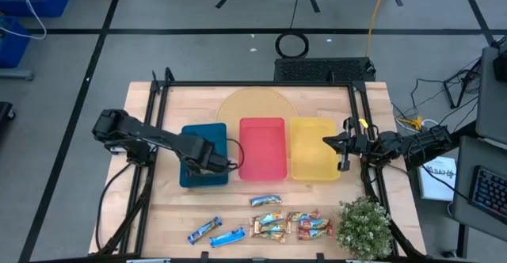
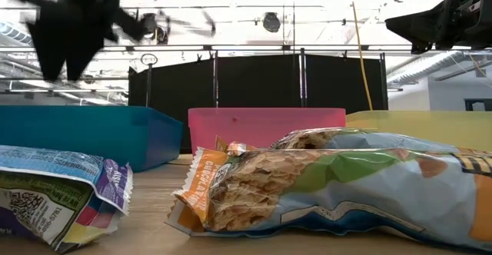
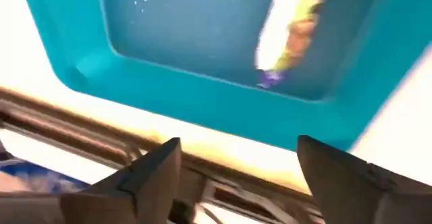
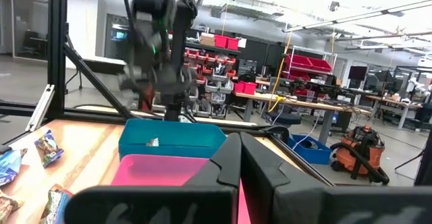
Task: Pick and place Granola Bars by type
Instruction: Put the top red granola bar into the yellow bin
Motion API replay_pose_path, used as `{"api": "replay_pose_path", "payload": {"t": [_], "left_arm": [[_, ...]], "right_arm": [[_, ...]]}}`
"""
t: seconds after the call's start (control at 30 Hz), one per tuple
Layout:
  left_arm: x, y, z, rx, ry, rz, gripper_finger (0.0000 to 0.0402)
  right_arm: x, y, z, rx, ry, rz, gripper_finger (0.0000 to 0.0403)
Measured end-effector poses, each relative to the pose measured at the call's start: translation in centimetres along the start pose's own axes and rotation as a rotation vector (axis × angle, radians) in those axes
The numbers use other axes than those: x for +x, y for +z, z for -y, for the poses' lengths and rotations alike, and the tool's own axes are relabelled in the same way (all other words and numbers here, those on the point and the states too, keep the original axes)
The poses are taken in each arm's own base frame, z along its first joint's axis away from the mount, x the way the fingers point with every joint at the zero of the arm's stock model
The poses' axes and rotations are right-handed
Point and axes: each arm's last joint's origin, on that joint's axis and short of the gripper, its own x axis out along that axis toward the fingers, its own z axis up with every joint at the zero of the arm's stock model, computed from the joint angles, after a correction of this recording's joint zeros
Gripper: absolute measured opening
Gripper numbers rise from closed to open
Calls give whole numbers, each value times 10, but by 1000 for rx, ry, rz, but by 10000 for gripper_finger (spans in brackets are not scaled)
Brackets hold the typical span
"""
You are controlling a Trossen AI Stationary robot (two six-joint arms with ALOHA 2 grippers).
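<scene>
My left gripper (image 1: pixel 212 158) (image 3: pixel 236 146) hangs open above the blue tray (image 1: pixel 194 130). One wrapped bar (image 3: pixel 290 35) (image 4: pixel 153 142) shows inside that tray, blurred in the left wrist view. My right gripper (image 1: pixel 329 142) (image 4: pixel 239 160) is shut and empty over the right side of the yellow tray (image 1: pixel 313 148). The other granola bars lie flat on the near part of the table: bright blue ones (image 1: pixel 203 230) (image 1: pixel 227 236) (image 1: pixel 266 201), tan-and-light-blue ones (image 1: pixel 269 224) and red-orange ones (image 1: pixel 313 223). In the low view a tan bar (image 2: pixel 307 186) fills the foreground.
A red tray (image 1: pixel 262 148) sits between the blue and yellow trays. A pale round board (image 1: pixel 257 104) lies behind them. A small potted plant (image 1: pixel 364 225) stands at the near right corner. Black frame rails (image 1: pixel 154 112) run along the table's left and right sides.
</scene>
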Motion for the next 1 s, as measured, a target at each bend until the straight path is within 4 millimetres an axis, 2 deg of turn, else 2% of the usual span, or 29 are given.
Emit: {"api": "replay_pose_path", "payload": {"t": [0.1,0.2,0.4,0.5,0.63,0.8,1.0], "left_arm": [[-28,-8,16,-95,-93,138,324],[-41,-24,41,-135,-144,204,325],[-41,-65,98,-166,-252,308,305],[-41,-76,123,-174,-340,414,298],[-33,-84,138,-150,-284,486,282],[-23,-90,148,-76,-208,488,225],[-12,-84,162,-18,-186,487,107]], "right_arm": [[0,0,0,-3,0,0,0],[0,0,0,-8,0,1,0],[0,0,0,-6,0,1,0],[0,0,0,-5,0,2,0],[0,0,0,-3,0,3,0],[0,0,0,-1,-1,6,0],[0,1,0,-19,-1,7,0]]}}
